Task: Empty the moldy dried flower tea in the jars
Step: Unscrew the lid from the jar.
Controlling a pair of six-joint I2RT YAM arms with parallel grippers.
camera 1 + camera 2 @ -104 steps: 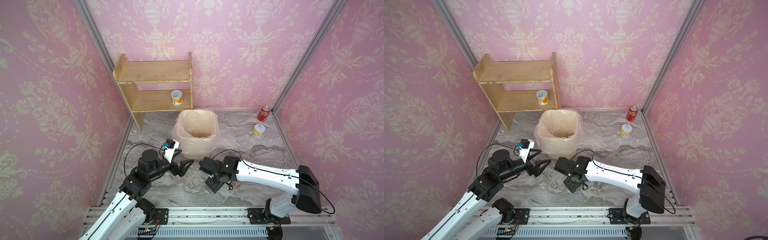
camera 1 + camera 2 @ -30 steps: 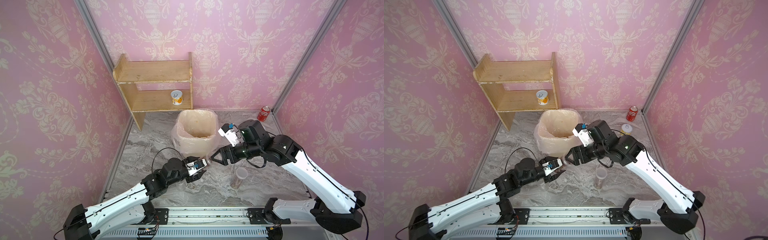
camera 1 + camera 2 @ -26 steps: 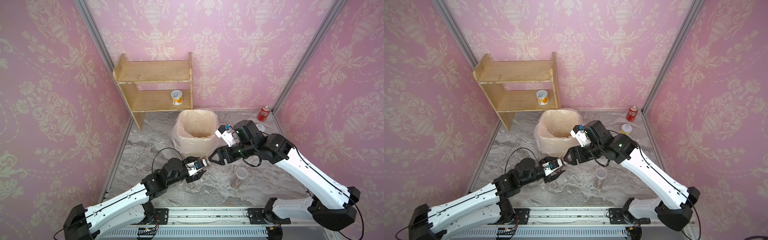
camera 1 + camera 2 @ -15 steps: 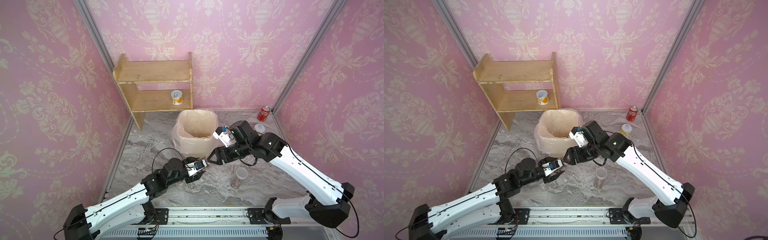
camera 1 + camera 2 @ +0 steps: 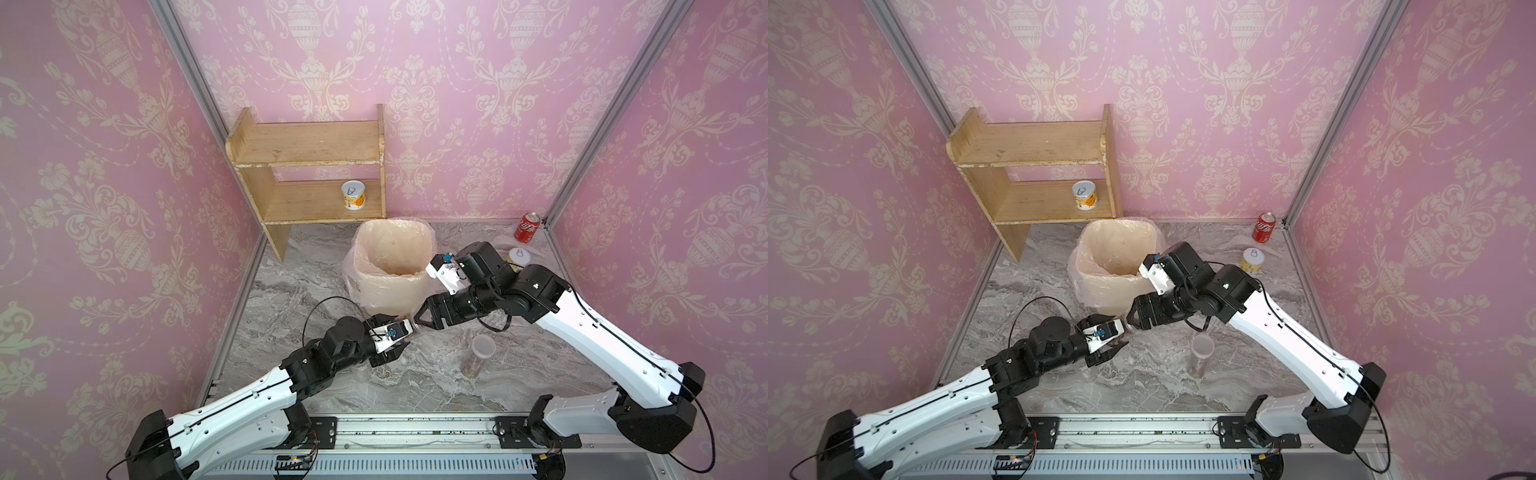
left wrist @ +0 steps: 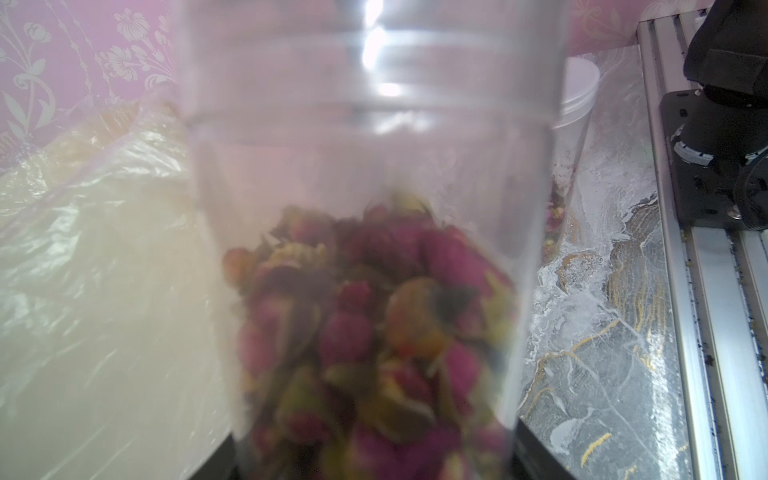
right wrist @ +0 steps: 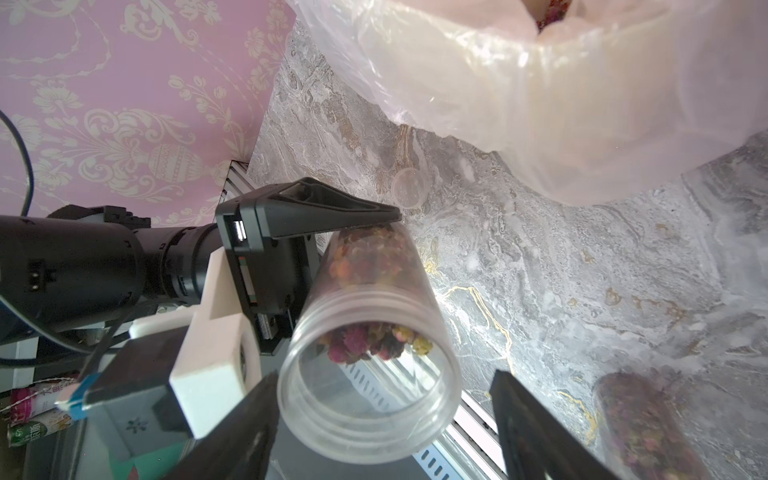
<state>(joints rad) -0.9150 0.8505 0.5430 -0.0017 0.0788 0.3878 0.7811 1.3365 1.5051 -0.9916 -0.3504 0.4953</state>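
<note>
My left gripper (image 5: 395, 347) is shut on a clear lidless jar (image 7: 370, 324) and holds it tilted, mouth toward my right gripper (image 7: 384, 374). Moldy dried flower tea (image 6: 365, 324), red-brown buds, lies at the jar's bottom end. The right gripper is open around the jar's mouth: one finger (image 7: 237, 419) is against the rim, the other (image 7: 536, 432) stands apart. In both top views the two grippers meet just in front of the lined bin (image 5: 390, 286) (image 5: 1108, 291). A taller jar (image 5: 480, 357) (image 5: 1200, 357) with a whitish lid stands upright to the right, buds inside.
A clear round lid (image 7: 409, 187) lies on the marble floor near the bin. A wooden shelf (image 5: 307, 178) at the back holds a printed tin (image 5: 353, 194). A red cola can (image 5: 527, 227) and another tin (image 5: 518, 257) stand at the back right.
My right arm has risen, bringing its open jaws around the mouth of the jar. The left gripper has closed on the jar.
</note>
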